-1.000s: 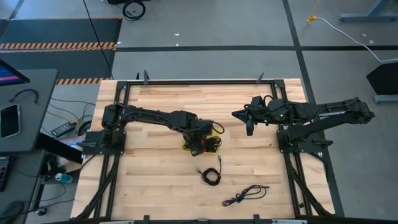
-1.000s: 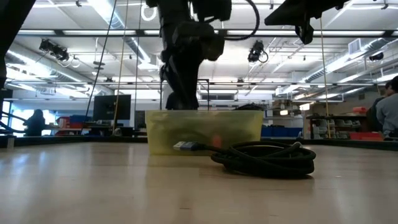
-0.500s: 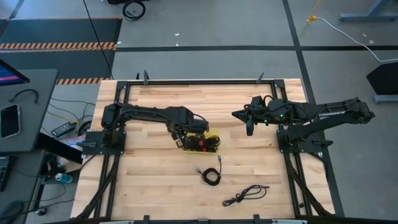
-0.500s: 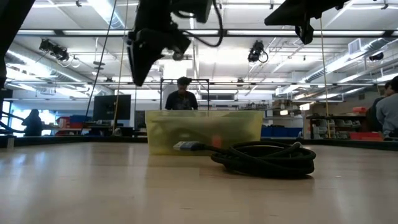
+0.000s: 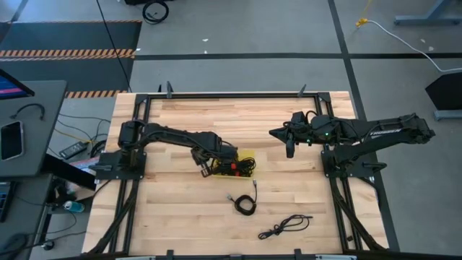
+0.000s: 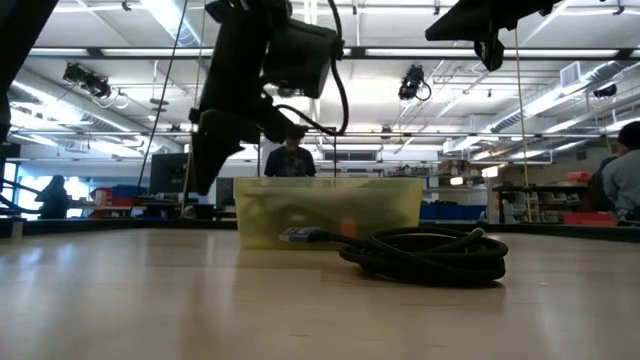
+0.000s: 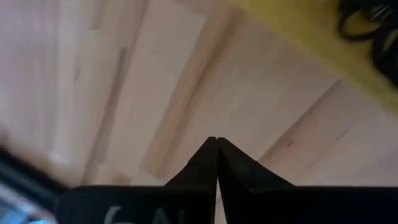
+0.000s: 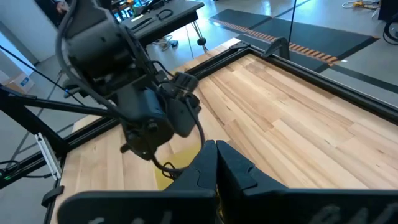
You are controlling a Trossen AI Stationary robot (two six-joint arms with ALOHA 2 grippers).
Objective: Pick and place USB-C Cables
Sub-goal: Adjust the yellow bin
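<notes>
- The pale planked wooden table [image 5: 188, 209] with its black metal frame fills the middle of the high view, and both my arms reach over it.
- My right arm comes in from 3 o'clock; my right gripper [image 5: 289, 148] hangs in the air above the upper right part of the table, well apart from every cable. In its wrist view its two dark fingers [image 8: 216, 163] are pressed together to a point, holding nothing.
- My left arm comes in from 9 o'clock and bends toward the centre. My left gripper [image 5: 205, 170] sits just beside the 9 o'clock edge of the bin, over bare wood. Its fingers [image 7: 216, 163] are pressed tight together with nothing between them.
- The small translucent yellow plastic bin [image 5: 249, 154] stands near the table's centre. In the low view it is a pale box [image 6: 400, 205] standing flat on the wood.
- Black USB-C cables with a red tie [image 5: 234, 167] lie inside that bin.
- A tightly coiled black USB-C cable [image 5: 245, 204] lies on the wood at 6 o'clock from the bin, apart from it. In the low view this coil [image 6: 425, 255] is in front of the bin.
- A loose, stretched-out black USB-C cable [image 5: 286, 226] lies farther out at about 5 o'clock from the bin, near the front edge of the table.
</notes>
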